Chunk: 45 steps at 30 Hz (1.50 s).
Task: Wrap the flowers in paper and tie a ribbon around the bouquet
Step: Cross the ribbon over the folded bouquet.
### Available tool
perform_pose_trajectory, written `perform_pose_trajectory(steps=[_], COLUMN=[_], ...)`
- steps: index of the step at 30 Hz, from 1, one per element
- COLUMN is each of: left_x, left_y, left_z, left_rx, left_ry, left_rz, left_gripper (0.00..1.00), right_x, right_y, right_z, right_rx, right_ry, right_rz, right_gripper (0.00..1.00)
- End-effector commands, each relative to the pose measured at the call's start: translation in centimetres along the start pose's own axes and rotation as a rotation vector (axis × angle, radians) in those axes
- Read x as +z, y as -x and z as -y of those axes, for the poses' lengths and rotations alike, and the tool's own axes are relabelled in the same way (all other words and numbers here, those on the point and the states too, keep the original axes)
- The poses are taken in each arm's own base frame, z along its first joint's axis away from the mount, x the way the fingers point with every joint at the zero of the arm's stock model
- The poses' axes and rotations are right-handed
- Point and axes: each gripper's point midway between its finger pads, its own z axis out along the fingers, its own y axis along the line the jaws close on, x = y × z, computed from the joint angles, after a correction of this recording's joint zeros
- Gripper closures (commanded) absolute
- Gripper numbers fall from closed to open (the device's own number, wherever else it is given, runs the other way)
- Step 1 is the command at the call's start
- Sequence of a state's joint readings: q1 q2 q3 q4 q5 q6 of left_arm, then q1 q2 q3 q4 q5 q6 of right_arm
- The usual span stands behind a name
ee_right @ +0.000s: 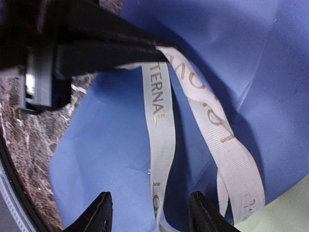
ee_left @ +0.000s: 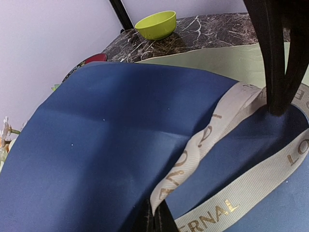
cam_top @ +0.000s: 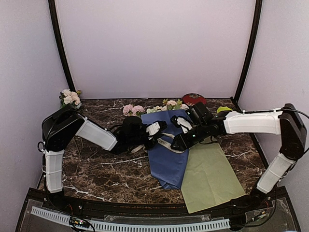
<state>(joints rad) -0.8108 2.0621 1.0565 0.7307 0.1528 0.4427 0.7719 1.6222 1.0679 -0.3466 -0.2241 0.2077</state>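
The ribbon (ee_left: pixel 193 150) lies looped over the blue paper (ee_left: pixel 106 125). The left end effector (ee_left: pixel 155 220) is pinched tight on it, and the right end effector (ee_right: pixel 149 200) is partly open, straddling a strand. It looks limp and slippery, so I'd grab it flat across the width.

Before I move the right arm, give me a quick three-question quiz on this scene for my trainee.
1. True or false: the left hand is shut on the cream satin ribbon with gold lettering.
2. What lies just right of the dark blue paper sheet? A yellow-green paper sheet; B wooden board; C white towel.
3. Fill in: the right hand is ___, its fingertips either side of the ribbon.
Key: 1 true; 2 A; 3 open.
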Motion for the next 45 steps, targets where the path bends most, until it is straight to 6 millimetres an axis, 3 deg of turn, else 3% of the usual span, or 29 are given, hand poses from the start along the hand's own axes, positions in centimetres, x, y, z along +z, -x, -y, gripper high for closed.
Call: perform_pose_trajectory(steps=[1,6,10,14,17,22,25,27,30,36,38,43,45], left_x=[-0.9,-0.9,-0.9,-0.8,-0.8,-0.8,-0.8,-0.8,-0.8,-0.8,-1.2,-3.1,-4.0], left_y=[1.5,1.5,1.4,1.4,1.4,1.1,1.1,1.0,0.9,0.8,1.7,4.7,5.3], left_z=[-0.4,-0.4,-0.5,-0.5,-0.5,-0.5,-0.5,-0.5,-0.5,-0.3,-0.3,-0.3,0.0], left_rx=[-0.009,-0.007,-0.005,-0.005,-0.003,0.001,0.005,0.008,0.010,0.007,-0.009,-0.022,-0.017], left_ry=[0.008,0.011,0.012,0.012,0.014,0.014,0.016,0.019,0.016,-0.001,-0.013,-0.069,-0.096], left_rz=[0.026,0.024,0.022,0.023,0.019,0.004,0.003,-0.001,-0.007,-0.022,-0.002,0.031,0.016], left_gripper=[1.00,1.00,1.00,1.00,1.00,1.00,1.00,1.00,1.00,0.98,0.80,0.41,0.31], right_x=[1.6,2.6,2.5,2.2,1.2,-2.8,-5.3,-6.9,-8.2,-10.0,-8.9,-5.9,-5.1], right_y=[-0.9,-3.1,-3.6,-3.5,-3.2,-4.0,-4.8,-4.7,-3.2,2.8,3.2,3.3,3.0], right_z=[-0.5,0.8,1.3,0.9,-0.9,-6.8,-8.8,-9.0,-7.0,2.1,4.5,7.4,8.2], right_rx=[-0.121,-0.159,-0.186,-0.200,-0.220,-0.295,-0.269,-0.212,-0.107,0.247,0.354,0.462,0.481], right_ry=[-0.024,-0.117,-0.176,-0.165,-0.082,0.241,0.401,0.491,0.489,0.308,0.241,0.160,0.128], right_rz=[-0.054,-0.118,-0.125,-0.118,-0.111,-0.100,-0.109,-0.090,0.023,0.381,0.400,0.364,0.346], right_gripper=[0.45,0.46,0.50,0.85,1.00,1.00,1.00,1.00,1.00,1.00,1.00,1.00,1.00])
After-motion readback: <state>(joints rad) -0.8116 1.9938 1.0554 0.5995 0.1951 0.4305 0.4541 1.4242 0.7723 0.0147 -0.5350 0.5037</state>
